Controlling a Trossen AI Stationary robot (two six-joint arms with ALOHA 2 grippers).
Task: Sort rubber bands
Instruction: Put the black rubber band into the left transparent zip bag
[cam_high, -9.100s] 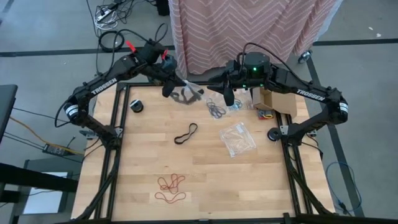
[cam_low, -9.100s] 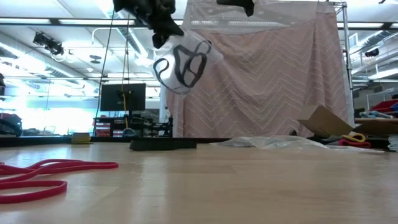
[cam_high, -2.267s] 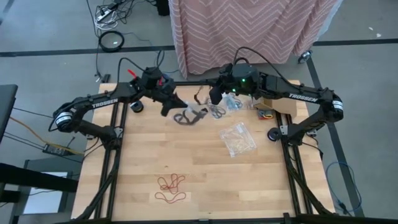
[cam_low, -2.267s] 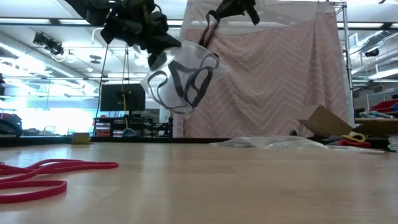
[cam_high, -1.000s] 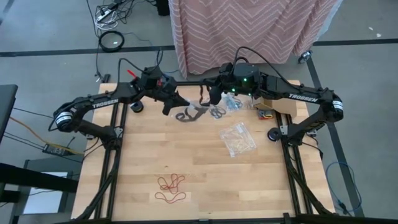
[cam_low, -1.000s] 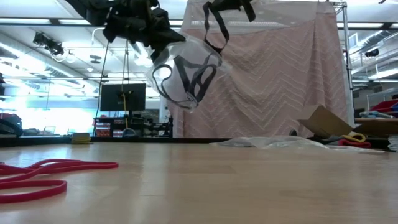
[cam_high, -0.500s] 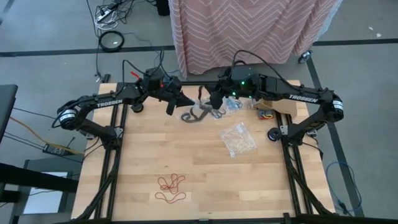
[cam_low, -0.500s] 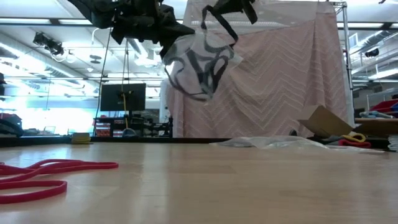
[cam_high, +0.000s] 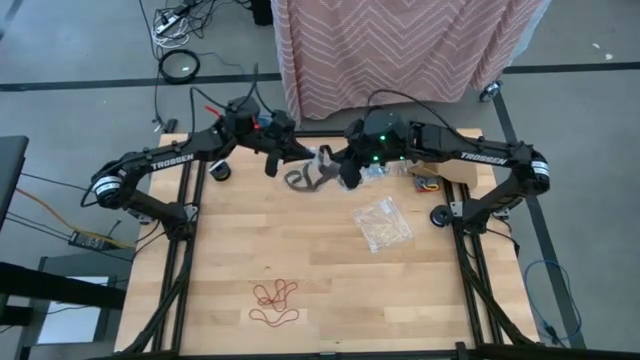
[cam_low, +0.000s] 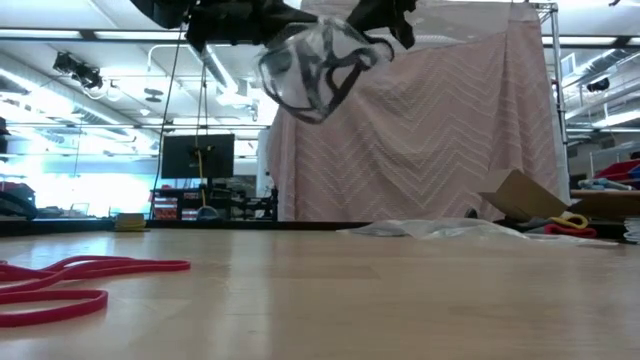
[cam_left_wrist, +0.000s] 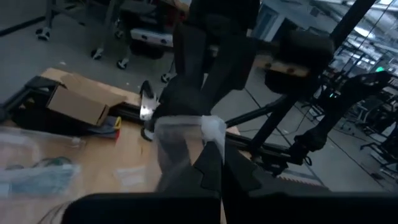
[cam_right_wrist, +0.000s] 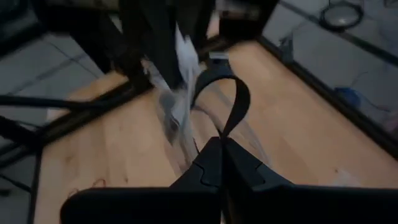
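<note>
Clear crinkly bag (cam_low: 318, 62) with black bands (cam_low: 322, 75) inside hangs in the air over the far edge of the worktop (cam_high: 330, 280), between both my arms. Left end effector (cam_high: 278, 158) is clenched on the bag's edge; the left wrist view shows plastic pinched between its fingers (cam_left_wrist: 211, 163). Right end effector (cam_high: 345, 172) is clenched on one black band (cam_right_wrist: 225, 99), the loop arching up from its closed tips. Red bands (cam_high: 275, 303) lie loose on the near worktop, close together; another bag (cam_high: 381, 222) lies flat right of centre, and a teal cluster (cam_high: 375, 168) sits near the far edge by a cardboard box (cam_high: 440, 165). I judge the bands light, soft and stretchy: they'll snag on each other and snap back if pulled taut. The bag is flimsy and slippery, so I'd pinch it at the rim. Best hold on a band is a single strand at the top of its loop.
</note>
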